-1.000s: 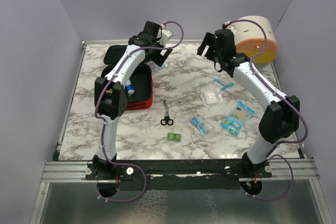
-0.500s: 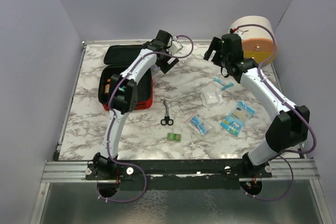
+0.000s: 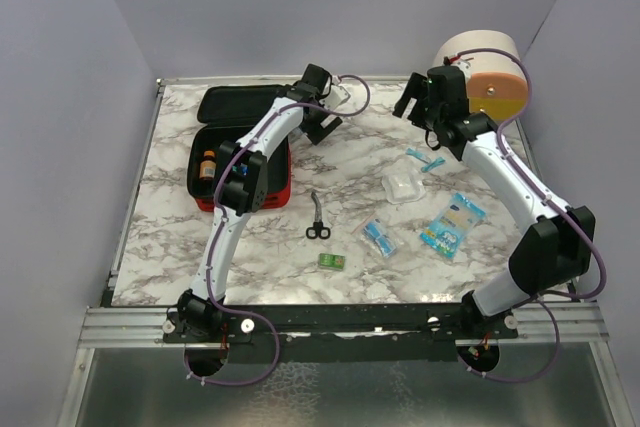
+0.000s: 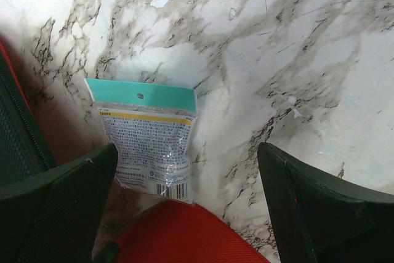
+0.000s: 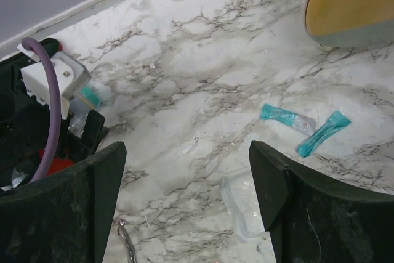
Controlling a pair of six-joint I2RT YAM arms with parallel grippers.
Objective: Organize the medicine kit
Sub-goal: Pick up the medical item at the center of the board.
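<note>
The medicine kit lies open at the left of the table, red outside and black inside, with its lid folded back. An orange bottle stands inside it. My left gripper hovers open just past the kit's far right corner. In the left wrist view the left gripper is over a flat packet with a teal header, which lies on the marble against the kit's red edge. My right gripper hangs open and empty above the back of the table; the right wrist view shows teal sachets and a clear pouch on the marble under the right gripper.
A round cream, orange and yellow container stands at the back right. Scissors, a small green packet, blue packets, a clear pouch and teal sachets lie scattered on the marble. Purple walls close in the table.
My left gripper has come down toward the table, just past the kit's far corner. The right gripper has drifted right and slightly toward the front.
</note>
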